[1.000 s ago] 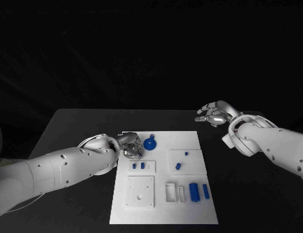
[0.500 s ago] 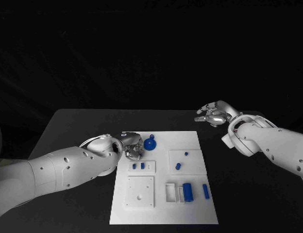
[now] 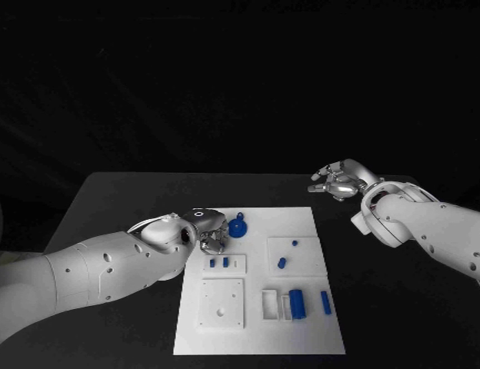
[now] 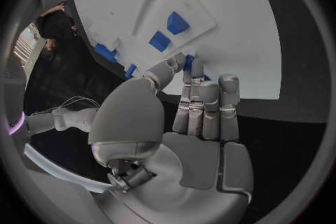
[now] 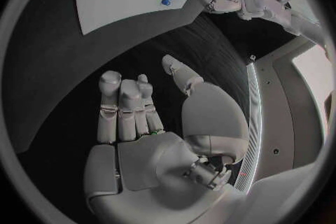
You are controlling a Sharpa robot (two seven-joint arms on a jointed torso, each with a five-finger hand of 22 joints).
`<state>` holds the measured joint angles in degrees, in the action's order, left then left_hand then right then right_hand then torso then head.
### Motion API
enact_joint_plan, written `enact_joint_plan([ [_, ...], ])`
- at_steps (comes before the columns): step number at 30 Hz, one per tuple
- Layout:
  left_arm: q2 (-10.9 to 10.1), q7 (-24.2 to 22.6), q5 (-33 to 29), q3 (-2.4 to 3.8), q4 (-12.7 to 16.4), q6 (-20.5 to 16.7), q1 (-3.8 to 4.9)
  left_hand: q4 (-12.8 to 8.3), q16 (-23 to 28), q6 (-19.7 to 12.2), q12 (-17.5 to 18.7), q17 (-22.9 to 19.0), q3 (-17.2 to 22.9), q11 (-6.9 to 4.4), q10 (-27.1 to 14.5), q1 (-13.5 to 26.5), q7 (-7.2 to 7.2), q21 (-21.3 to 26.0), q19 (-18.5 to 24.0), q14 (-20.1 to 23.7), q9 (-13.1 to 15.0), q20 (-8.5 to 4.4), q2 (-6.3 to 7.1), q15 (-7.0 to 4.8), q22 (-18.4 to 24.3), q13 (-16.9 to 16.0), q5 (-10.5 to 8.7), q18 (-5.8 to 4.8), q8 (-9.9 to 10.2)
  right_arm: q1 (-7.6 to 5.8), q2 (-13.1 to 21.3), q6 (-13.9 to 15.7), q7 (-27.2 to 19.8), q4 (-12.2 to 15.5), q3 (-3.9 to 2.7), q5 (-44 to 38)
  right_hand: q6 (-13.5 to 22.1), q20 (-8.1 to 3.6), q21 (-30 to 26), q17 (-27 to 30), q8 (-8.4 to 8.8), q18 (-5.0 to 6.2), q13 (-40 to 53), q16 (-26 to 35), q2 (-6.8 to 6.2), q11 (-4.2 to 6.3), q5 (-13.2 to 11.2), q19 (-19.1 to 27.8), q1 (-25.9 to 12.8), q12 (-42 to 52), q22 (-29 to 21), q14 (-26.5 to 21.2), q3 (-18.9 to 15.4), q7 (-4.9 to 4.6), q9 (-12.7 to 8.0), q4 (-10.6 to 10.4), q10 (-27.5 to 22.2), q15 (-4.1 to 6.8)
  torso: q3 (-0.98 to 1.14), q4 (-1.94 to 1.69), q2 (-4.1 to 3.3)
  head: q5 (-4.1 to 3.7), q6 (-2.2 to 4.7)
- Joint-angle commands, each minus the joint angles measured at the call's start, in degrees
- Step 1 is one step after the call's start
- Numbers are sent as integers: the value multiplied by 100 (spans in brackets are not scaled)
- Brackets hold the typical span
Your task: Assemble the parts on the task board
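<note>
- Head view, nearest first: the white task board (image 3: 257,338) lies in the lower middle of the frame, its near edge bare.
- On its lower right part stand a chunky blue block (image 3: 297,304) and, just beside it to the right, a slim blue bar (image 3: 325,302).
- Two small blue pegs (image 3: 219,263) sit in a raised white plate at mid-left of the board; two more small blue pieces (image 3: 283,263) lie to their right.
- The left hand (image 3: 205,231) hovers at the board's upper left corner. In the left wrist view its fingers (image 4: 203,103) lie straight and pressed side by side, thumb alongside, holding a small blue piece between thumb and fingertip.
- A round blue part with a stem (image 3: 238,227) lies just beside that hand.
- Farthest, at right of frame, the right hand (image 3: 338,182) hangs over bare table, well apart from the board; in the right wrist view its fingers are loosely apart and hold nothing.
- Judgement: the parts look like small, stiff, light plastic, probably smooth and easily nudged. A fingertip pinch across the round part's rim or stem seems best.
</note>
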<state>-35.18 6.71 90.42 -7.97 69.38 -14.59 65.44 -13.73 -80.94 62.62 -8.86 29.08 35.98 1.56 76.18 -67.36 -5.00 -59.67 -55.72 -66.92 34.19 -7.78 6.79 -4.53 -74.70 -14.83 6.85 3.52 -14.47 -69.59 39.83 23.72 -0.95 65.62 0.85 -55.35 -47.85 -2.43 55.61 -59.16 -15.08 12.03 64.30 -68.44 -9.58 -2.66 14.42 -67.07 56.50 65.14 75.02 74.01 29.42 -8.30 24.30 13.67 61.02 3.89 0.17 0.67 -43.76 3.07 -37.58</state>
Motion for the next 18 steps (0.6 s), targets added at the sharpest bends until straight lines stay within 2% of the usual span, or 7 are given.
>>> enact_joint_plan([
  [1, 14, 57, 102, -37, 1, 71, -50, -9, -15, -167, 8, -14, 65, -9, 68, -74, -78, -7, -4, -10, -58, -238, 50, -37, 7, -9, 29, 316, 104, 5, 3, -75, -32, 6, -2, -36, 66, -43, -35, -6, 29, 297, -8, 40, -5, -2, 37, 16, -37, 17, 94, 17, -18, -95, -8, -7, -33, -20, 0, 1, -1, -3, 5],
  [11, -15, 120, -41, -37, 12, 36, -51, -1, 39, -593, 74, -55, 46, 10, 67, -73, -230, 24, -3, 15, -204, -241, 317, -18, 23, -18, -75, 285, 329, 9, 3, -72, -39, -2, -2, -36, 67, -43, -36, -6, 29, 297, -10, 41, -5, -3, 37, 16, -39, 18, 94, 17, -19, -96, -9, -7, -34, -20, -3, -3, -1, -7, 7],
  [18, -20, 116, -69, -37, 18, -38, -51, 63, 56, -838, 98, -71, 23, 5, 89, -55, -165, 41, -23, -6, -287, -244, 470, -24, 37, -30, -121, 286, 434, 16, 3, -70, -39, -5, -2, -36, 67, -43, -36, -6, 29, 297, -10, 41, -6, -3, 36, 16, -40, 18, 94, 16, -20, -96, -9, -7, -34, -20, -4, -4, 1, -7, 10],
])
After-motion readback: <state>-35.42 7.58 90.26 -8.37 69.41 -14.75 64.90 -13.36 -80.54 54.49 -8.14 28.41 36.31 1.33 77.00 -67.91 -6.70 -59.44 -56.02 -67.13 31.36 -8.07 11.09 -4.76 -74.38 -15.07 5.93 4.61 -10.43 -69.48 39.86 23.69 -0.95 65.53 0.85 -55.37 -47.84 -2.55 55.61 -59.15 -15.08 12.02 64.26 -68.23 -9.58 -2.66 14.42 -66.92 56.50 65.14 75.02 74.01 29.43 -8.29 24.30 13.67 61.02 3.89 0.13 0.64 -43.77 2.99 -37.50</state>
